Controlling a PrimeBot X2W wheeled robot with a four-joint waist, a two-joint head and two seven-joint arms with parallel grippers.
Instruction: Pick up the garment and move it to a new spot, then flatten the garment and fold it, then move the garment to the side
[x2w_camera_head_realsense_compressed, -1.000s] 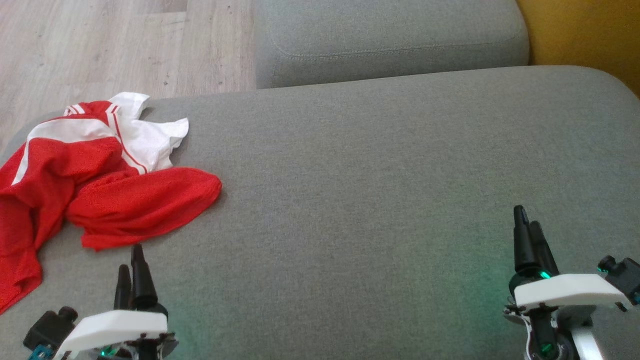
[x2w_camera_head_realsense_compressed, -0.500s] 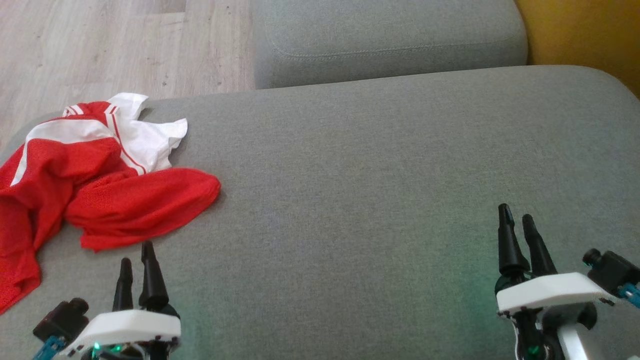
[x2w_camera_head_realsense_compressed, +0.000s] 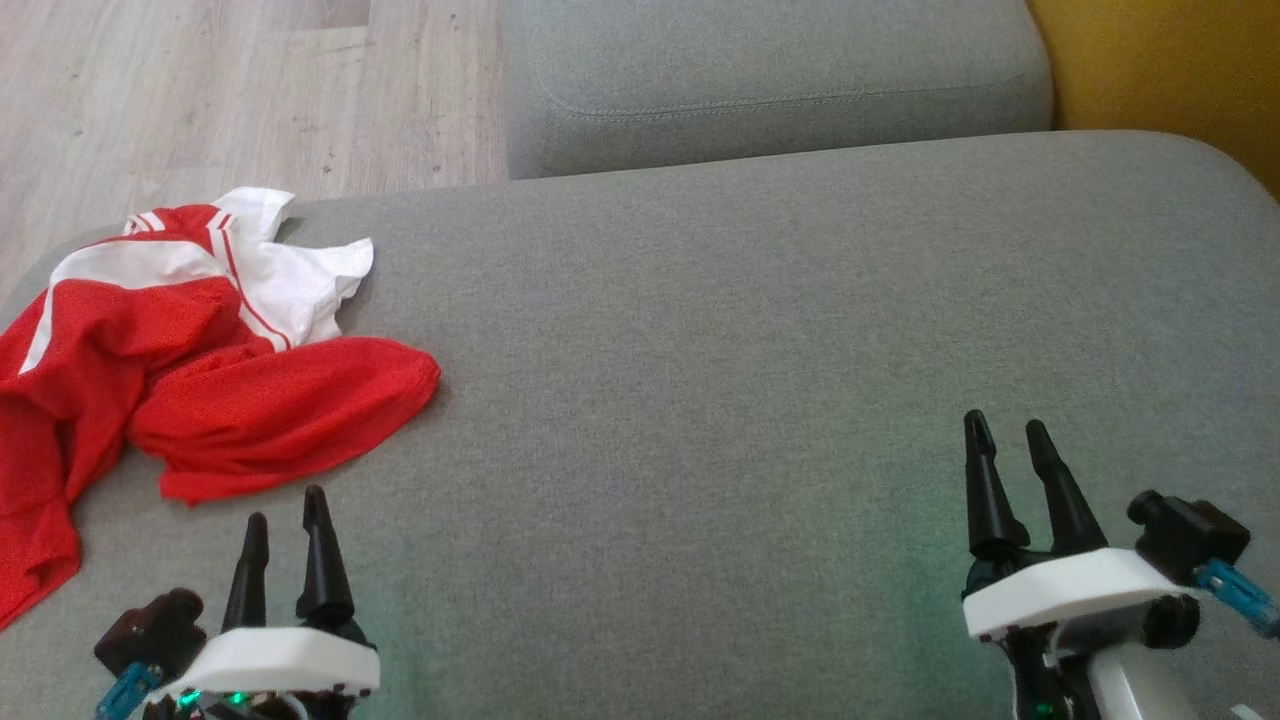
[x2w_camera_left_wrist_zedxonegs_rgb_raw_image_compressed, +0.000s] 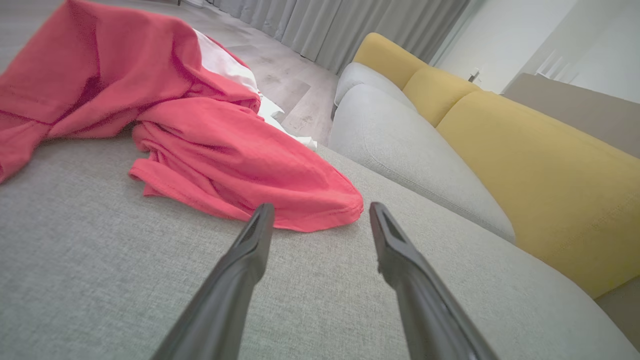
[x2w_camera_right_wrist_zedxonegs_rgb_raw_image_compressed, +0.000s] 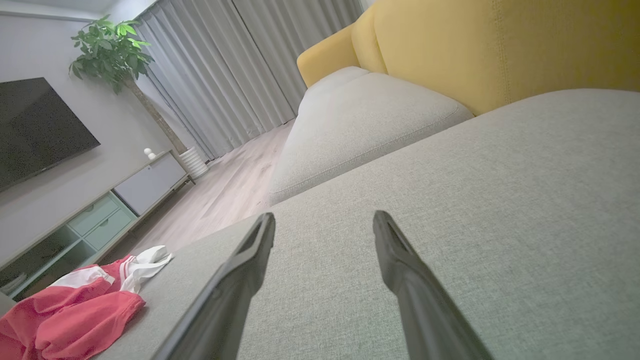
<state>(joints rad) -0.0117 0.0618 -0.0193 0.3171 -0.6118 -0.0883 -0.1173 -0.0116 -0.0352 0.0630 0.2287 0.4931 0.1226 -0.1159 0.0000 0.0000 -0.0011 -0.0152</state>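
Two grippers, both empty and with fingers spread wide, were what I had to work with. The left gripper (x2w_camera_head_realsense_compressed: 286, 506) hovered low over the grey sofa cushion (x2w_camera_head_realsense_compressed: 750, 330), its tips just short of the nearest red fold of the jersey (x2w_camera_head_realsense_compressed: 230, 370). The right gripper (x2w_camera_head_realsense_compressed: 1003, 420) hung well apart from it, over bare fabric at the cushion's right.

The red-and-white jersey lay crumpled at the cushion's left end, near the edge by the wooden floor (x2w_camera_head_realsense_compressed: 200, 90) (white fabric was bunched at its far side, a sleeve or a collar panel, I couldn't tell which). I judged this to be the very first step, the pick-up, with nothing grasped yet.

My next move called for easing the left arm forward and down onto that rounded red fold. I would close on a good bunch of cloth, not one thin layer, then carry it toward the open middle of the cushion.
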